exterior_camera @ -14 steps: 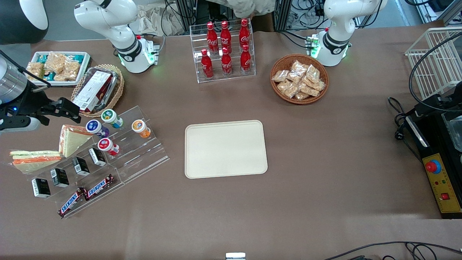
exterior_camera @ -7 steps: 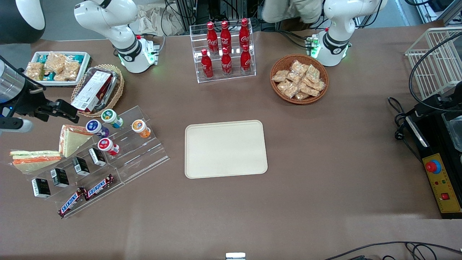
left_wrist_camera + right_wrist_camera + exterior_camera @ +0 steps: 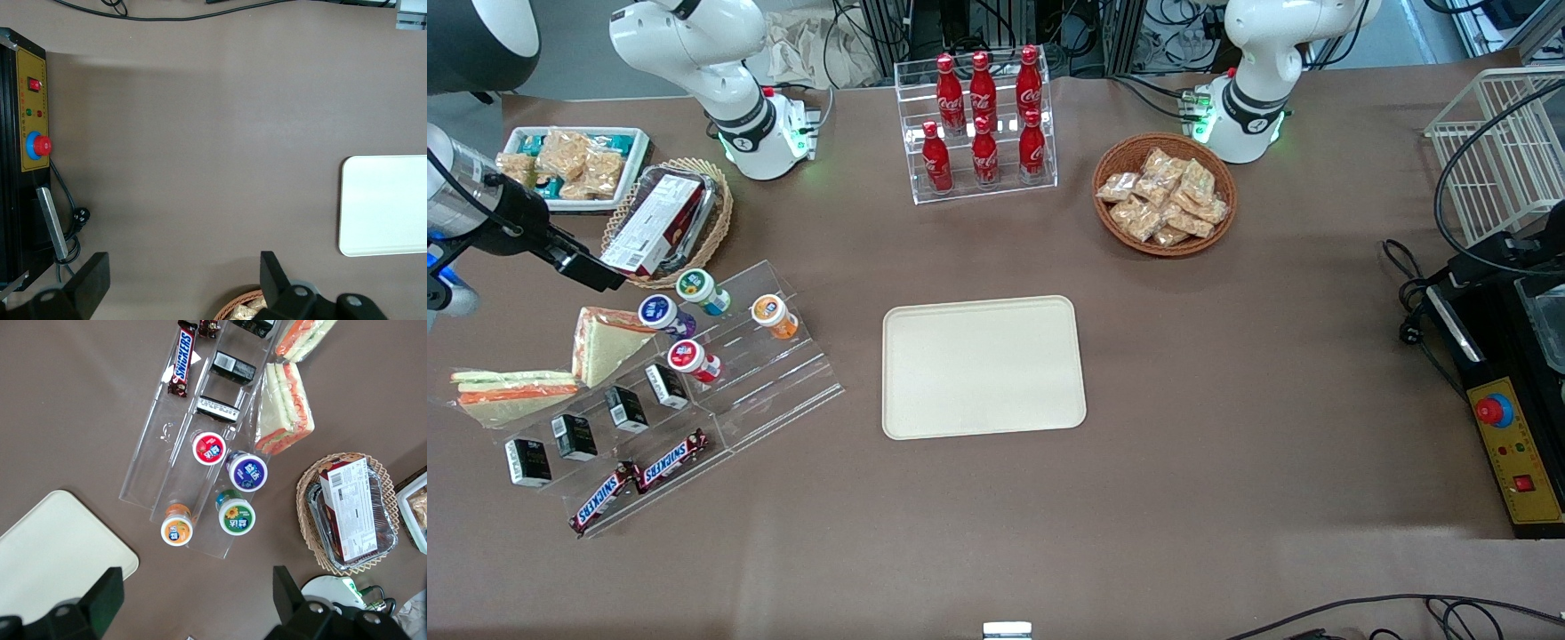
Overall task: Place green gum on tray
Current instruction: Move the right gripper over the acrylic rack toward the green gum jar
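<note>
The green gum (image 3: 696,286) has a teal body and a white lid with a green label. It stands on the top step of a clear tiered stand (image 3: 783,382), between a purple-lidded bottle (image 3: 660,312) and an orange-lidded one (image 3: 771,313). The right wrist view shows it too (image 3: 237,517). The cream tray (image 3: 983,366) lies flat at mid-table and also shows in the right wrist view (image 3: 53,553). My right gripper (image 3: 596,274) hangs open and empty above the table, beside the gum toward the working arm's end. In its wrist view the gripper (image 3: 198,600) has its fingers wide apart.
A red-lidded bottle (image 3: 689,356), small black boxes and Snickers bars (image 3: 640,476) fill the stand's lower steps. Wrapped sandwiches (image 3: 600,342) lie beside it. A wicker basket with a boxed snack (image 3: 665,220) and a white snack tray (image 3: 569,164) lie farther from the camera. A cola rack (image 3: 983,124) stands farther back.
The right arm has swung away from the front camera and the gripper has turned. Its tip stays near the wicker basket. The gum and tray have not moved.
</note>
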Motion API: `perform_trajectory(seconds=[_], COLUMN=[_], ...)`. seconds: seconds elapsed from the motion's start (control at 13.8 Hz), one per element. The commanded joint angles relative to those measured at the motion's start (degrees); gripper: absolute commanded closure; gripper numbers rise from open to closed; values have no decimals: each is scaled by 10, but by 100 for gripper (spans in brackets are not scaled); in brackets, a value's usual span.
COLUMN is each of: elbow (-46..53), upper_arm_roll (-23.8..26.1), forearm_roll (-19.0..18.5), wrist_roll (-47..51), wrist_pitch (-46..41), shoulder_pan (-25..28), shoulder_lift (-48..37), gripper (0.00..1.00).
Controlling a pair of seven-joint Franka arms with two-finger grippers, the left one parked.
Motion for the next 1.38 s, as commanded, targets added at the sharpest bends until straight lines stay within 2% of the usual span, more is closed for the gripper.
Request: perform_trajectory(seconds=[0.0,0.22,0.58,0.94,1.31], elbow=[-116,-253,-388,-449,-491], upper_arm_roll=[0,0,0,-3,-3], forearm_roll=[5,5,5,5,5], wrist_roll=[12,12,10,10,10], wrist_pitch=[64,157,253,339,379], shoulder_pan=[-2,-2,-2,-3,-4], shoulder_lift=[-75,-147,-192,-183,-172], gripper=[0,0,0,0,0])
